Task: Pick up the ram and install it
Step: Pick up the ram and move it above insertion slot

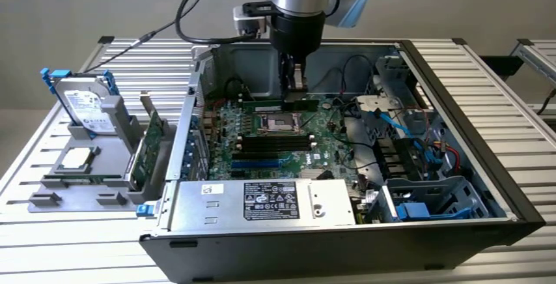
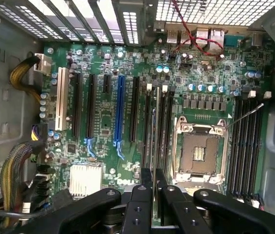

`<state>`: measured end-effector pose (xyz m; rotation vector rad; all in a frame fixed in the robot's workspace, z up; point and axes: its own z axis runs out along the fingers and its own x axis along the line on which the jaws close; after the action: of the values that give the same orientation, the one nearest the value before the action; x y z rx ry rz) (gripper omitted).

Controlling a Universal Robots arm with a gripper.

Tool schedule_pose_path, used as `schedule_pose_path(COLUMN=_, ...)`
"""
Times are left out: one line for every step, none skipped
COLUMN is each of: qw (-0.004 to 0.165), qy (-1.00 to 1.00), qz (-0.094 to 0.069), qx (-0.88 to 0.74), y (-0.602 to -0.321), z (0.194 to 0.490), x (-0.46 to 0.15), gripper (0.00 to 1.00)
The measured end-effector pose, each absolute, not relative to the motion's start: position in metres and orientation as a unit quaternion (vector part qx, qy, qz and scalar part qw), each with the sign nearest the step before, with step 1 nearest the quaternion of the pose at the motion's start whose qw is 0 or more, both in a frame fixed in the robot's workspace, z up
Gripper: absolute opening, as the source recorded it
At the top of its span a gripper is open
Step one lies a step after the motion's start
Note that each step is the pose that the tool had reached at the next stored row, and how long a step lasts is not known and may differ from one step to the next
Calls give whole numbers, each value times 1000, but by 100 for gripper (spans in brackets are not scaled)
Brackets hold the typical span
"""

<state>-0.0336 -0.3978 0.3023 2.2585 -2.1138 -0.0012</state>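
- The gripper [image 1: 295, 83] hangs inside the open case [image 1: 486, 167], in the upper middle of the exterior view. It comes straight down from above, which suits a slot that takes its part from the top.
- The jaws pinch the ram [image 1: 278, 105] by its upper edge. The wrist view shows the two fingers [image 2: 138, 204] pressed onto a thin board seen edge-on.
- That grip leaves the ram's contact edge free and pointing down at the board [image 1: 260, 163].
- The ram lies level at the far side of the CPU socket [image 1: 280, 125]. It runs lengthwise along the memory slots [image 2: 159, 126] there, so the two are lined up for seating.
- I cannot tell whether its lower edge has met a slot or sits just above one.
- The nearer bank of slots [image 1: 273, 144], lower in the exterior view than the socket, holds nothing.
- The socket is bare, with its frame open.
- On the bench [image 1: 69, 251], at the exterior view's left, a grey fixture [image 1: 52, 196] holds the other parts upright or flat in their own seats: a hard drive [image 1: 87, 108], a CPU chip [image 1: 77, 157] and an expansion card [image 1: 155, 142]. All are well apart from the gripper.
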Motion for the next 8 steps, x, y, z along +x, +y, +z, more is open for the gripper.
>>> schedule_pose_path(qw=24, qy=-683, qz=0, qx=730, y=-396, z=300, x=-34, gripper=15)
schedule_pose_path(qw=24, qy=-683, qz=0, qx=730, y=-395, z=299, x=-34, gripper=15)
schedule_pose_path(qw=24, qy=-683, qz=-1, qx=730, y=-395, z=297, x=-34, gripper=15)
schedule_pose_path(qw=24, qy=-684, qz=-1, qx=729, y=-395, z=295, x=-33, gripper=15)
schedule_pose_path(qw=24, qy=-685, qz=-1, qx=728, y=-395, z=294, x=-34, gripper=15)
schedule_pose_path(qw=24, qy=-687, qz=-1, qx=726, y=-395, z=293, x=-34, gripper=15)
schedule_pose_path(qw=24, qy=-689, qz=-1, qx=724, y=-395, z=292, x=-34, gripper=15)
schedule_pose_path(qw=24, qy=-691, qz=-1, qx=722, y=-395, z=291, x=-34, gripper=15)
